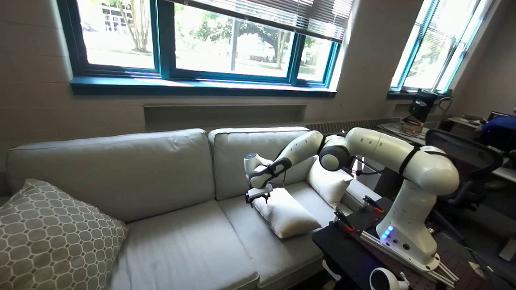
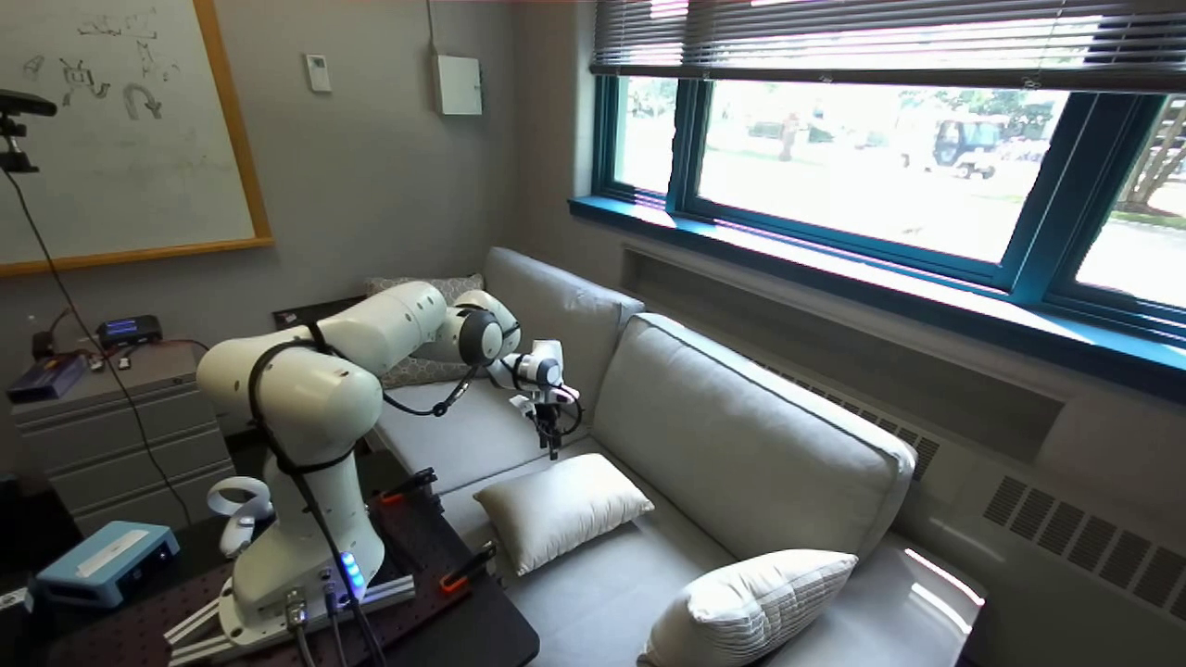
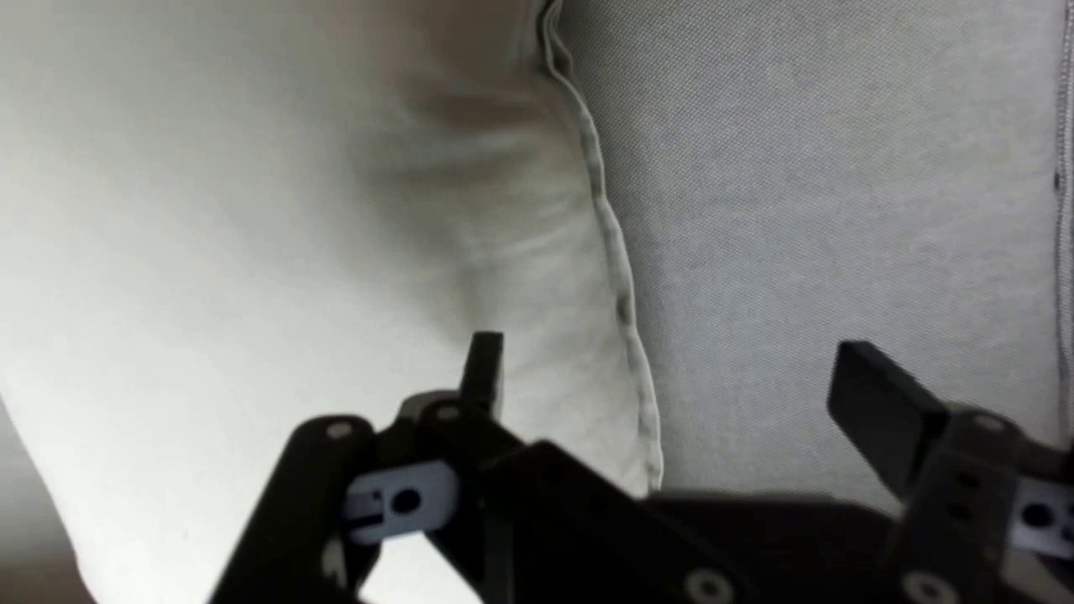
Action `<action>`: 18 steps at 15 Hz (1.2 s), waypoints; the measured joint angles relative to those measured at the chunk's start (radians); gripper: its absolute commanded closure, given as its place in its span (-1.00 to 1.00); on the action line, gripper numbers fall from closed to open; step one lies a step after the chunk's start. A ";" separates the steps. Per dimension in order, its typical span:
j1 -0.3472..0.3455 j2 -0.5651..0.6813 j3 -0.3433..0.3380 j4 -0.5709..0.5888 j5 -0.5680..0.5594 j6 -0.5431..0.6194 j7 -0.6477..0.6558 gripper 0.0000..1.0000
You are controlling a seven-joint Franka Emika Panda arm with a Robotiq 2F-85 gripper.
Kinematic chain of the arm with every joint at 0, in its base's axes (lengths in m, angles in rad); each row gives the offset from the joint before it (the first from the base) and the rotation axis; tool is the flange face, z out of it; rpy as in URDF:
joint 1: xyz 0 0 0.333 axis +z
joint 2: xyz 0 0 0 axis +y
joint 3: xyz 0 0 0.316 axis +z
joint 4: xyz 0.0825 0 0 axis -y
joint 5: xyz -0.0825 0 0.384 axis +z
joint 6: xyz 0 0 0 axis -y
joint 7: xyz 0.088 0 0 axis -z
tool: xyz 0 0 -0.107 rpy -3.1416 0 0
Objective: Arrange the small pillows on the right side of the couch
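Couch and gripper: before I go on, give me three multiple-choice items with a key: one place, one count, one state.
1. Where is the patterned pillow?
A) On the windowsill.
B) On the couch, apart from the small pillows.
C) On the robot's table.

2. How many small pillows are there?
A) One.
B) Four.
C) Two.

3. How does the gripper stand?
A) Open.
B) Shut on a pillow.
C) Shut, empty.

1 B: both exterior views show it there.
2 C: one lies flatter, one is tilted up.
3 A: the wrist view shows the fingers well apart.
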 measured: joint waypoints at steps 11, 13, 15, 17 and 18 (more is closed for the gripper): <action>-0.022 0.000 0.006 0.006 -0.004 -0.115 0.166 -1.00; -0.033 0.000 0.018 0.006 -0.007 -0.157 0.136 -1.00; -0.041 0.000 0.020 0.004 -0.014 -0.195 0.118 -1.00; -0.044 0.000 0.020 0.000 -0.025 -0.210 0.109 -1.00; -0.044 0.000 0.020 0.000 -0.025 -0.209 0.110 -1.00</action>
